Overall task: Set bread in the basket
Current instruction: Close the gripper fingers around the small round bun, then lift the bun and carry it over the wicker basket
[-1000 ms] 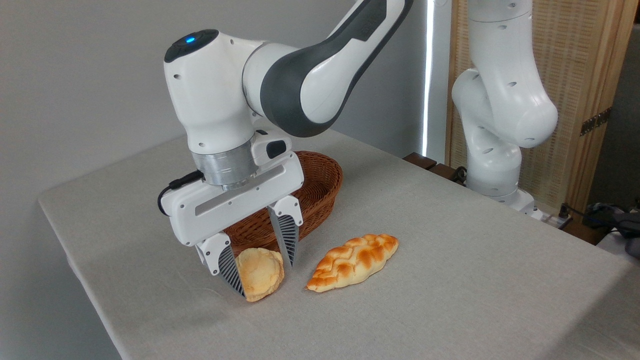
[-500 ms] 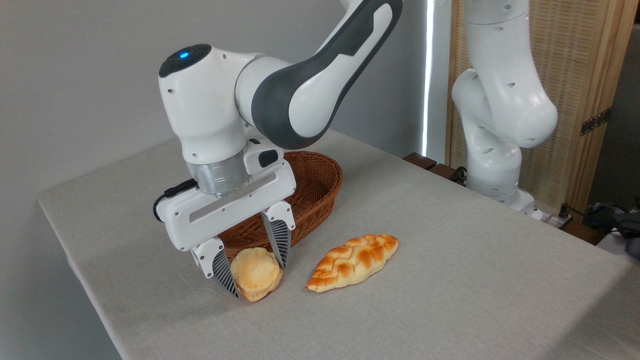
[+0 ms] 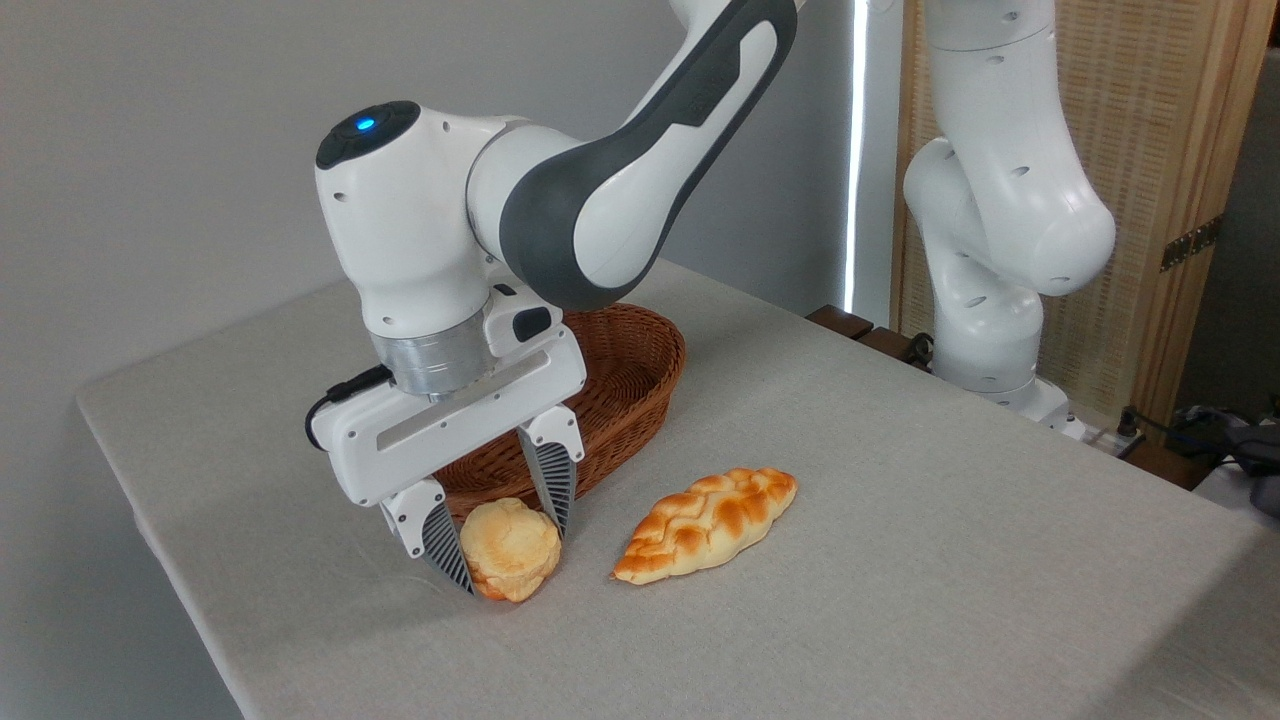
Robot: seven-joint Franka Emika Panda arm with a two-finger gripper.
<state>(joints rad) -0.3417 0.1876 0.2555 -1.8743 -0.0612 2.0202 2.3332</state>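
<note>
Pale-golden bread [image 3: 510, 550] sits between the open ribbed jaws of the gripper [image 3: 505, 540], its underside on the table [image 3: 900, 520]. Step in hand: grasp. Next move calls for a lift, then carry to the far basket [image 3: 625, 385]. Count: one bun, one braided loaf [image 3: 705, 522], one basket.

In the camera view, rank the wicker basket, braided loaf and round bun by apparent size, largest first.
1. Reddish-brown oval wicker basket, though the arm hides part of it.
2. Glossy orange-brown braided loaf.
3. Pale-golden round bun, between the pincer's fingers.
</note>
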